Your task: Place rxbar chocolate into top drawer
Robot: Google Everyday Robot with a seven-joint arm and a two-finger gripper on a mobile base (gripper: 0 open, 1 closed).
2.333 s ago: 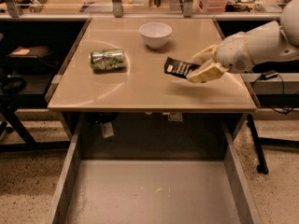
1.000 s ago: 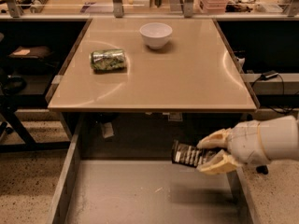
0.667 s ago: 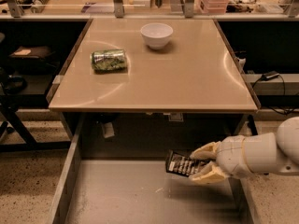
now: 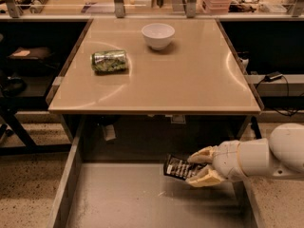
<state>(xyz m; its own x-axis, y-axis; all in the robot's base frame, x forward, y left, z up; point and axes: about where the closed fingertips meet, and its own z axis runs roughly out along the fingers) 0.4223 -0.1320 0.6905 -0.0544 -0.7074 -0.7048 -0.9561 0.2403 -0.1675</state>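
Below the table's front edge, toward 5 o'clock from the middle of the view, the gripper (image 4: 190, 170) hung over the open drawer (image 4: 118, 198). Its two pale fingers (image 4: 203, 154) were clamped on the bar (image 4: 176, 167), one above and one below, gripping the bar's right end. The bar was dark with pale lettering stripes. It jutted out toward 9 o'clock from the gripper and sat slightly tilted, its left end a little higher. It was inside the drawer's outline, near the back and right of centre, close above the bottom; whether it touched the bottom could not be told. The white arm (image 4: 266, 156) reached in from the 3 o'clock edge of the view, crossing over the drawer's right wall.

The drawer was pulled out toward the viewer, at 6 o'clock from the table (image 4: 199, 80). It was grey, wide and shallow, with a scuffed flat bottom and low side walls.

On the tan tabletop, a white bowl (image 4: 158, 35) stood upright toward 12 o'clock, near the back edge. A green can (image 4: 109, 61) lay on its side at about 10 o'clock from the table's middle, at 8 o'clock from the bowl and well apart from it. Both were well apart from the gripper. A cable (image 4: 273, 77) lay on a dark shelf at 3 o'clock from the table.
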